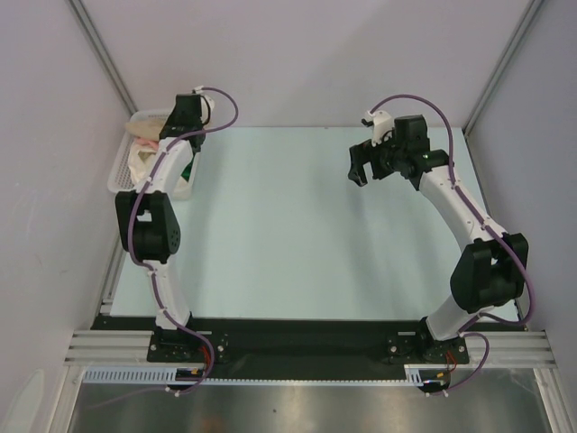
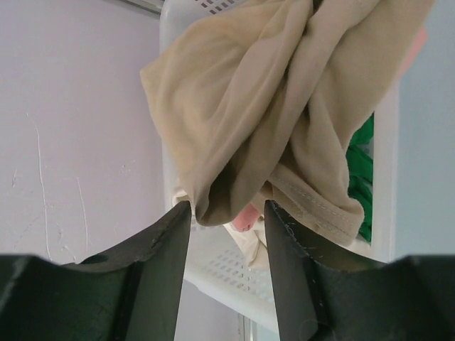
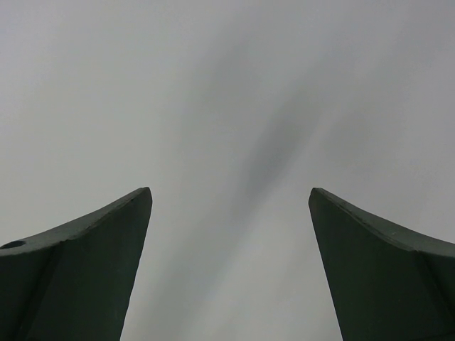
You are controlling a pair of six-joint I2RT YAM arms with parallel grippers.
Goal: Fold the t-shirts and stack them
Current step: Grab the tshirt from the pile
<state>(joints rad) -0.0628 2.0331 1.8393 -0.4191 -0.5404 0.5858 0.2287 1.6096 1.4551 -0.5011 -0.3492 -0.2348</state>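
A large tan t-shirt (image 2: 284,106) lies bunched on top of a white mesh basket (image 2: 227,273). Under it show a green t-shirt (image 2: 361,170) and a bit of salmon-pink cloth (image 2: 245,219). My left gripper (image 2: 227,209) hangs over the basket with its jaws partly apart, a low fold of the tan cloth sitting between the fingertips and brushing both. From above, the basket (image 1: 122,171) is at the table's far left, with pale cloth (image 1: 142,161) in it. My right gripper (image 1: 361,171) hovers open a little right of the table's middle, with only bare surface between its fingers (image 3: 135,213).
The basket stands against the left wall at the table's back corner. Grey enclosure walls close the left, back and right sides. Pale green tabletop (image 1: 288,225) stretches between the two arms. The arm bases sit on the black rail (image 1: 297,343) at the near edge.
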